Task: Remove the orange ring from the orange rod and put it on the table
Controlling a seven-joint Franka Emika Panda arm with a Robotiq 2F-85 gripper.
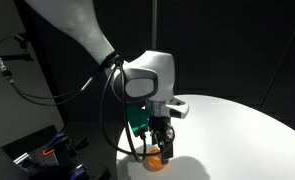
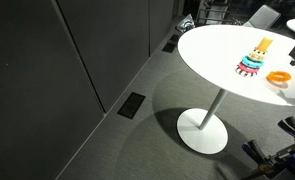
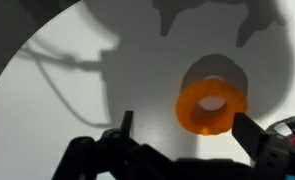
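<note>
Gripper [image 3: 185, 125] open wide, holding nothing, hanging well above the orange ring [image 3: 212, 105] (not touching it), ring dropping just above the white bench [image 3: 67, 90], hole facing up, near the orange rod [image 2: 264, 43].

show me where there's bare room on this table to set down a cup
Free: the wide white stretch of the table, from the stacking toy out to the rim away from the arm. Crowded: the orange ring is dropping close beside the toy, and the gripper hangs right over it.
</note>
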